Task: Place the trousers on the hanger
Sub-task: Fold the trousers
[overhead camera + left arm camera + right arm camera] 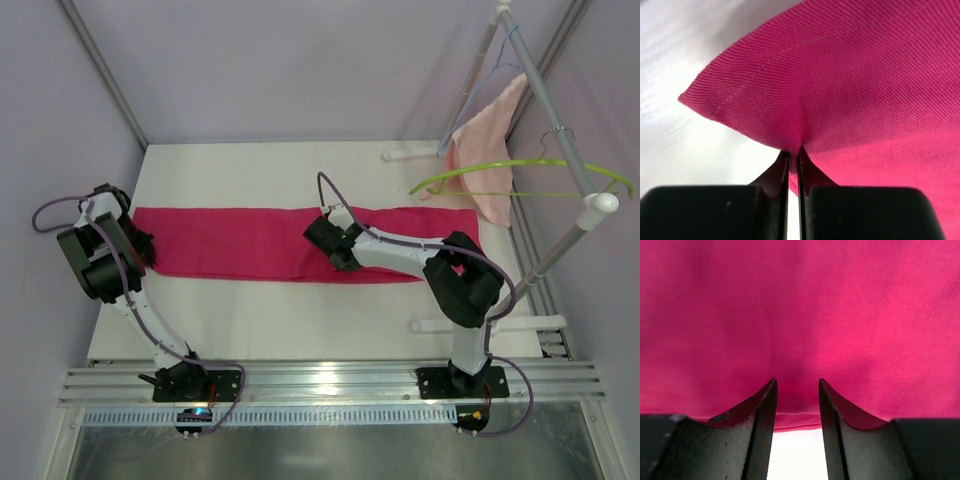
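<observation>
The left pincer (794, 153) is clamped tight on a fold of the trousers (240, 243) close to a stitched corner, the cloth puckering up into the narrow slit between its jaws; this grip at the far left end looks meant to anchor or lift that end so the long cloth can be carried as one piece. The right pincer (796, 384) stands part-way apart and holds nothing: its jaws are low over the near edge of the magenta cloth around mid-length, the bare white counter (280, 320) showing between them, which reads as lining up a second grip. The trousers lie flat in a long band across the counter, left to right, with some creases around the middle. The lime-green hanger (500, 164) hangs from the slanted metal rail (560, 130) at the right, above the band's right end and apart from the cloth, so nothing is draped on it yet. A salmon towel (485, 140) and a light-blue wire hanger (500, 60) share that rail higher up, and should be avoided.
</observation>
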`<state>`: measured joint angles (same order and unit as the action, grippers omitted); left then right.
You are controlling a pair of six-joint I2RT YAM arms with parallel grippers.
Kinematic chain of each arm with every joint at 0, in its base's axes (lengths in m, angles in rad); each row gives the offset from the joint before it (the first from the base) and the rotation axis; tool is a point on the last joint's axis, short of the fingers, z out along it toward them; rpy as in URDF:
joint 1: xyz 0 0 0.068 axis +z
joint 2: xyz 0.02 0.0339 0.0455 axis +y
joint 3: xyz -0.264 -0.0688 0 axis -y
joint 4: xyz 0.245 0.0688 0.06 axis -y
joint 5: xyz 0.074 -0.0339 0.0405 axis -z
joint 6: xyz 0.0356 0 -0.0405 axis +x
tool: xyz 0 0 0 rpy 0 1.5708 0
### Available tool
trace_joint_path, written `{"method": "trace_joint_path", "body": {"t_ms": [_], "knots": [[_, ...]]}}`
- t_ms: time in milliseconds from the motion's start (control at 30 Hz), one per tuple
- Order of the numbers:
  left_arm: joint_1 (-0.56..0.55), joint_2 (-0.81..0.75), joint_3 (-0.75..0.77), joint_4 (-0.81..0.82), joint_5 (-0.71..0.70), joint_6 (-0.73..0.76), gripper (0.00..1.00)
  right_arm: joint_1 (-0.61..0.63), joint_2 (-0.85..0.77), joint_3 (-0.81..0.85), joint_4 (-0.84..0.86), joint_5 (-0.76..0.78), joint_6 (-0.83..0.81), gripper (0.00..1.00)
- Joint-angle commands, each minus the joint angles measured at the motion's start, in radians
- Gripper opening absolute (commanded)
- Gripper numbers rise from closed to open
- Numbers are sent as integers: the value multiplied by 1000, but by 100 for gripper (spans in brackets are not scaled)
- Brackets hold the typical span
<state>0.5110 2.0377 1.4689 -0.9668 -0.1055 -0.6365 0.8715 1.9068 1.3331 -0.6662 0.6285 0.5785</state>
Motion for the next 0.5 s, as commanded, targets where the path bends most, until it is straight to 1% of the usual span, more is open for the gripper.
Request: {"method": "trace_joint_path", "body": {"t_ms": [0,33,67,100,167,267,300,400,467], "knots": [[26,122,128,155,-114,31,1,-44,-127,-147,235,-152,-334,41],[24,125,139,160,-108,28,1,-70,-176,-175,258,-241,-356,42],[18,127,148,183,-108,28,0,-98,-198,-210,289,-383,-396,43],[14,130,160,189,-106,26,1,-145,-213,-221,292,-436,-413,43],[11,154,197,177,-97,23,0,-169,-236,-233,275,-481,-492,44],[-8,200,281,152,-106,32,0,-174,-200,-193,205,-533,-574,46],[-11,208,316,139,-106,34,0,-170,-189,-190,194,-582,-654,47],[-22,236,356,119,-108,37,0,-155,-154,-170,137,-595,-730,48],[-29,251,384,112,-109,40,0,-154,-158,-181,126,-615,-773,48]]}}
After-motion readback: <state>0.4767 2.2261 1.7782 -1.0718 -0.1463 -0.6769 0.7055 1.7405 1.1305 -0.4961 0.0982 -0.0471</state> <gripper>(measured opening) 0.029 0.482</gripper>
